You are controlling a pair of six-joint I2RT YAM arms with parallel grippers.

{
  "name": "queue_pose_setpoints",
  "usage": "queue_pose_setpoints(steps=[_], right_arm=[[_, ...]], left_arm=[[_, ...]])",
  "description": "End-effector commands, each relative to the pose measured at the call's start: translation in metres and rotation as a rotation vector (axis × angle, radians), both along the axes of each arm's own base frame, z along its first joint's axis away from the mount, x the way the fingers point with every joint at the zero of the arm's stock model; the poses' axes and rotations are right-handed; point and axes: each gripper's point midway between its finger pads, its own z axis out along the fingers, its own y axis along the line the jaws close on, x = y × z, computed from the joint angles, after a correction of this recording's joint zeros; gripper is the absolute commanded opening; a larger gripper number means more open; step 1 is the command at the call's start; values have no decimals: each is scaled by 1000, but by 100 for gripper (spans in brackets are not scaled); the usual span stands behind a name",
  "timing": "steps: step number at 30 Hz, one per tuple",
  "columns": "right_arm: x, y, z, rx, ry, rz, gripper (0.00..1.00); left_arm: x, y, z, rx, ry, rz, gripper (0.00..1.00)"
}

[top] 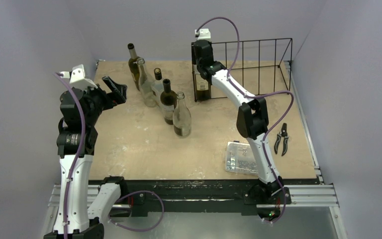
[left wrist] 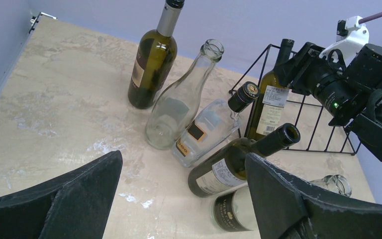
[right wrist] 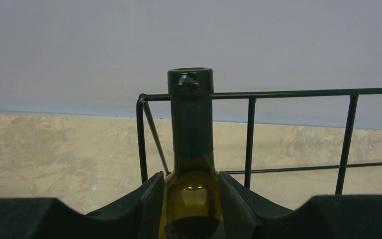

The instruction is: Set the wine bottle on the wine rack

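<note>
The wine bottle (top: 202, 87) is olive green with a pale label and stands upright in the leftmost slot of the black wire wine rack (top: 259, 59) at the back right. My right gripper (top: 202, 54) is opening around its shoulder from the front. In the right wrist view the neck (right wrist: 191, 114) rises between my fingers, with the rack's bars (right wrist: 278, 93) behind it. In the left wrist view the bottle (left wrist: 271, 104) stands inside the rack's end (left wrist: 323, 124). My left gripper (top: 117, 90) is open and empty, raised at the left, apart from the bottles.
Several other bottles stand in a cluster left of the rack: a dark green one (top: 134, 64), clear ones (top: 145, 85) (top: 181, 118) and a dark one (top: 167, 102). A clear plastic parts box (top: 238, 158) and black pruning shears (top: 281, 139) lie at the front right.
</note>
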Motion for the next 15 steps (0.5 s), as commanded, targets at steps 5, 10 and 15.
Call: queue_pose_setpoints(steps=[5, 10, 15], right_arm=[[0, -1, 38, 13, -67, 0, 59], [-12, -6, 54, 21, -65, 9, 79], [-33, -15, 76, 32, -68, 17, 92]], left_arm=[[1, 3, 12, -7, -45, 13, 93], [2, 3, 11, -13, -42, 9, 93], [2, 2, 12, -21, -44, 6, 93]])
